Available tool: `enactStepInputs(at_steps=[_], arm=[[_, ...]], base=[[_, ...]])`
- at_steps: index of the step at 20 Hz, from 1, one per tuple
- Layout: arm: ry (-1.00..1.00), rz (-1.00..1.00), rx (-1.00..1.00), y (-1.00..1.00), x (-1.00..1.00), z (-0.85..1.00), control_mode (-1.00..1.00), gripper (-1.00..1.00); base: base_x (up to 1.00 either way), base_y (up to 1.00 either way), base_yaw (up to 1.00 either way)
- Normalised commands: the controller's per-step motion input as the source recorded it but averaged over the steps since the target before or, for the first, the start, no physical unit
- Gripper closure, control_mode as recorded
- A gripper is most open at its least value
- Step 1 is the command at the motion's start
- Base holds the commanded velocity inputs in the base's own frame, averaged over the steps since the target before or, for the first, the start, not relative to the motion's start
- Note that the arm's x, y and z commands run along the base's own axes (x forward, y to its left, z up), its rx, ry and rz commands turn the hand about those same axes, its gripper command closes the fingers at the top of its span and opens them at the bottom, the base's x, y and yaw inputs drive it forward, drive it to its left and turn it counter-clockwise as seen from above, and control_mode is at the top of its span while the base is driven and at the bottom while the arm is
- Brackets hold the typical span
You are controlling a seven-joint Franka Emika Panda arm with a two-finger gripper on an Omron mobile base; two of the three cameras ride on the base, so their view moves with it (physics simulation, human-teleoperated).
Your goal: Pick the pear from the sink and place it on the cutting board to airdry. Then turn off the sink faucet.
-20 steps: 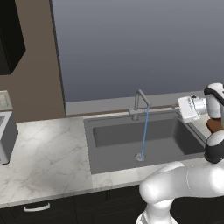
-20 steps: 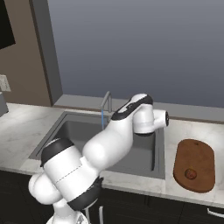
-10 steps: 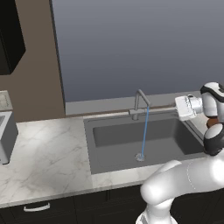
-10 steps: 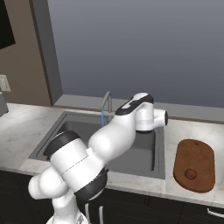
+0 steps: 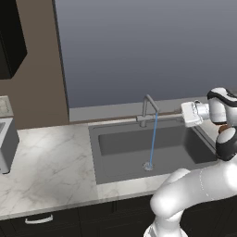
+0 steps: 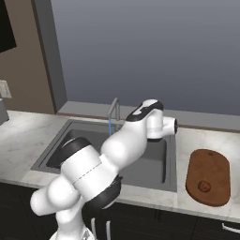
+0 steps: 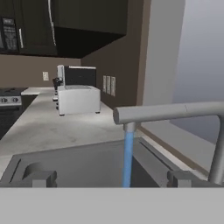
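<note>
- Fingertips of the gripper (image 7: 112, 178) rise as two small dark blocks at the bottom of the hand view, spread well apart with nothing between them; the hand is empty.
- Just beyond and between those tips, the spout of the sink faucet (image 7: 166, 113) crosses level, and a blue stream of water (image 7: 127, 159) falls from its end. By this the tap is judged not yet turned off.
- Below the tips lies the grey sink (image 5: 121, 159); the stream lands near its drain, and no fruit is seen in the part of the basin that shows.
- Past the faucet, on the counter beyond, stands a white boxy appliance (image 7: 78, 95).
- Away from the fingers to the arm's right, the right base view shows the cutting board (image 6: 213, 168) on the counter beside the sink, with the small orange-brown pear (image 6: 203, 186) resting on it near its front end.
- Judgement: the placing step looks complete; shutting off the faucet is what remains, and the open hand is already facing the spout.
</note>
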Motion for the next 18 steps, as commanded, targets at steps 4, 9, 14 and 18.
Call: enactStepInputs(at_steps=[4, 9, 14, 18], arm=[[0.00, 0.00, 0.02, 0.09, 0.24, -0.10, -1.00, -1.00], [0.00, 0.00, 0.02, 0.01, 0.25, -0.11, -1.00, -1.00], [0.00, 0.01, 0.03, 0.00, 0.23, -0.11, -1.00, -1.00], [0.00, 0.00, 0.04, -0.05, 0.19, -0.11, -1.00, -1.00]], base=[[0.00, 0.00, 0.00], [0.00, 0.00, 0.00], [0.00, 0.00, 0.00], [0.00, 0.00, 0.00]])
